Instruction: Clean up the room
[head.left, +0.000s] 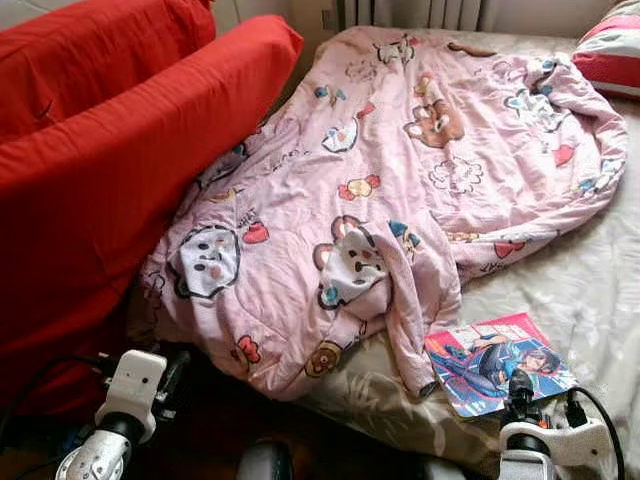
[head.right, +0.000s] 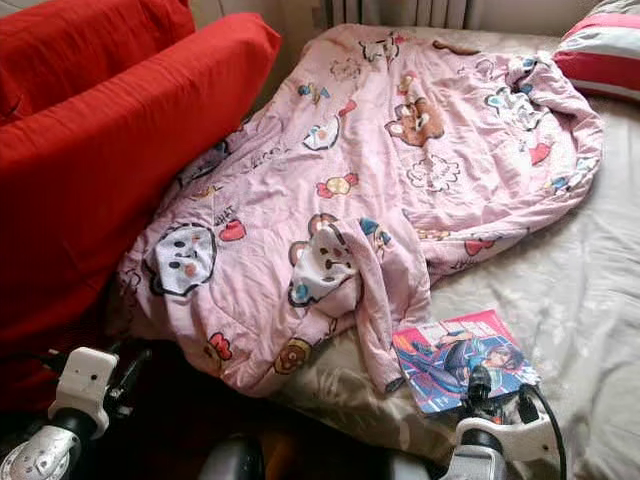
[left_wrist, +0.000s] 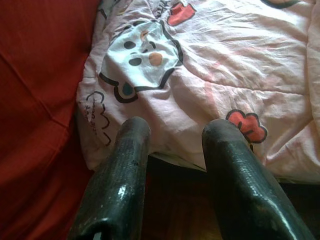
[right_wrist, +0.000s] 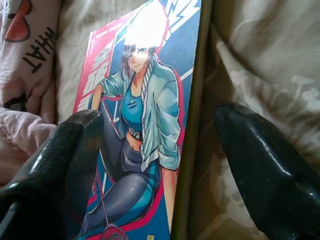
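Bed (head.left: 600, 300) ahead, covered by a pale patterned sheet. Pink cartoon-print quilt (head.left: 400, 190) spread crumpled across most of it, one folded corner hanging toward the near edge. Red cushions (head.left: 110, 150) stacked along the left side, touching the quilt's left edge. Striped pillow (head.left: 610, 50) at the far right corner. Curtain (head.left: 420, 12) behind the head of the bed.

Comic book (head.left: 497, 362) flat on the sheet near the bed's front edge, just right of the hanging quilt corner — cover up, showing a drawn figure in a teal jacket on a red and blue ground. In the right wrist view, book (right_wrist: 145, 120) lying between pink quilt fabric on one side and bare sheet on the other.

Right gripper (right_wrist: 160, 150) low at the near edge of the bed, directly over the book's near end. Fingers (right_wrist: 260, 165) spread wide, straddling the book's spine edge: one over the cover, the other over the sheet. Nothing gripped; contact with the cover not determinable.

Left gripper (left_wrist: 172, 165) low at the bed's near left corner, pointed at the quilt's hanging edge beside the red cushions. Fingers (left_wrist: 120, 175) apart — holding nothing, clear of the fabric. Dark floor (head.left: 210, 430) below the quilt edge.
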